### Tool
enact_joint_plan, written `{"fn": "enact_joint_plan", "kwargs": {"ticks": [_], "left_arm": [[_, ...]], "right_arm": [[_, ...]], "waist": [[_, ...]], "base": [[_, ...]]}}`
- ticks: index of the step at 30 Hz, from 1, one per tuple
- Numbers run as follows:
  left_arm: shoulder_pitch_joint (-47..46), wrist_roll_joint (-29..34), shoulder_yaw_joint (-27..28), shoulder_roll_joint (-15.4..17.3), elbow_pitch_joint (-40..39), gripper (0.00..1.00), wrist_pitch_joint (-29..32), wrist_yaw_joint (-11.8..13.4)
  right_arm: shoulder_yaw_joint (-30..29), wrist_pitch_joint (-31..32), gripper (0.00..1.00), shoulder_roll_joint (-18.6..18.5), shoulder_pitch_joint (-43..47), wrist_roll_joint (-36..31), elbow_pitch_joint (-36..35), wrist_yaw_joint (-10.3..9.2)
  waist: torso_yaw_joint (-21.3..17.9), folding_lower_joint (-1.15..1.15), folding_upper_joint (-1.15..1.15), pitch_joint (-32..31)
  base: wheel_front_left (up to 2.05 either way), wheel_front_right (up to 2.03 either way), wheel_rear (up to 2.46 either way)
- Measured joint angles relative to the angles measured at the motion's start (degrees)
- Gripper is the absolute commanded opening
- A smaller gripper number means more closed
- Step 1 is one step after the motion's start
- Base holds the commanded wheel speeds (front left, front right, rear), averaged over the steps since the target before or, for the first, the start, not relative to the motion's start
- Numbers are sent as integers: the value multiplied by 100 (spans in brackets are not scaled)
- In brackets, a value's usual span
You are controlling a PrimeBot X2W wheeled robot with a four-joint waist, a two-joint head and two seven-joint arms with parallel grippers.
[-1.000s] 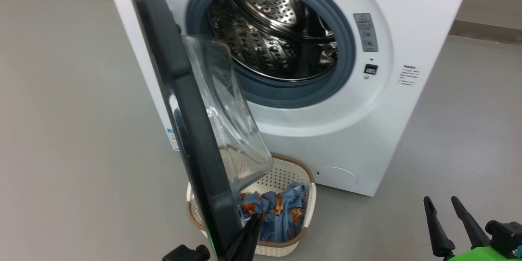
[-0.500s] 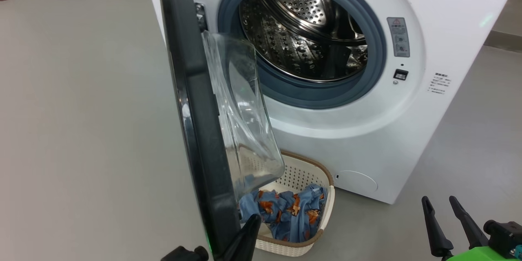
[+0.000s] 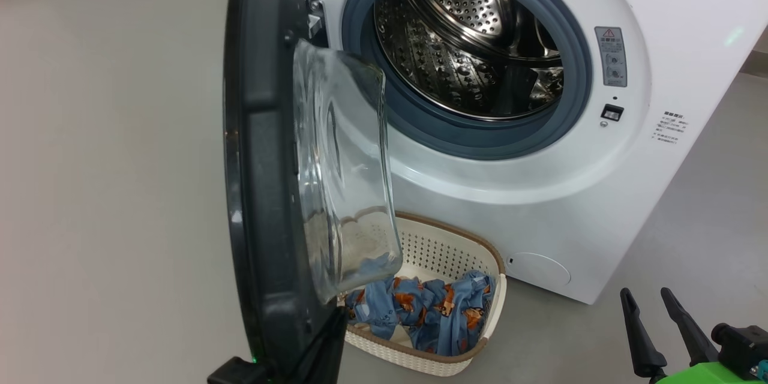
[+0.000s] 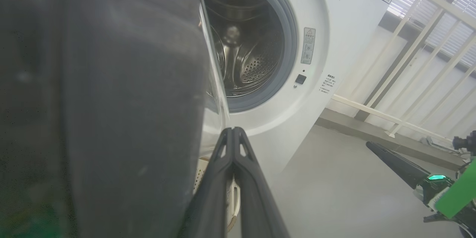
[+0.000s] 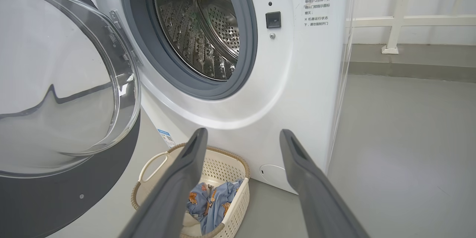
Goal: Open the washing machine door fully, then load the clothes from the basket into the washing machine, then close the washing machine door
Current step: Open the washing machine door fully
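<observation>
**Washing machine door stood open, clothes in the basket**

Washing machine door [image 3: 264, 192] stood swung out from the left side of the washing machine [image 3: 540, 204], nearly edge-on in the head view, with its clear glass bowl [image 3: 342, 168] bulging toward the opening. The steel drum [image 3: 468, 42] lay exposed inside the grey gasket [image 3: 570, 114]. The basket [image 3: 447, 246] sat on the floor [image 3: 120, 192] just before the machine, below the opening and partly behind the glass bowl in the head view. The clothes [image 3: 432, 312] lay bunched inside it, toward its near end.

The left jaws were closed, their two dark fingers [image 4: 223, 178] pressed together with nothing between them, and the tips sat just beside the door's lower inner edge; whether they touched it I could not tell. The right jaws stood spread apart and empty, their fingers [image 5: 178, 178] well clear of the machine and pointing forward.
</observation>
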Motion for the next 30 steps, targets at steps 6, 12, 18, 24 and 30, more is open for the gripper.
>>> {"fn": "enact_joint_plan", "kwargs": {"ticks": [6, 12, 18, 24, 30], "left_arm": [[21, 0, 130, 58, -83, 0, 9, 178], [77, 0, 316, 134, -148, 0, 19, 353], [94, -5, 554, 235, -168, 0, 25, 517], [121, -66, 823, 357, -186, 0, 23, 625], [121, -114, 1118, 466, -183, 0, -14, 715]], "right_arm": [[1, 0, 100, 12, -2, 0, -1, 0], [2, 0, 100, 13, -13, 0, -2, 0], [16, 0, 100, 14, -15, 0, -2, 0], [38, 0, 100, 14, -15, 0, -2, 0], [55, 0, 100, 13, -15, 0, -1, 0]], "waist": [[60, 0, 0, 17], [107, 0, 0, 31], [114, 0, 0, 32], [110, 0, 0, 38], [104, 0, 0, 24]], "base": [[0, 0, 0], [0, 0, 0], [0, 0, 0], [0, 0, 0], [0, 0, 0]]}}
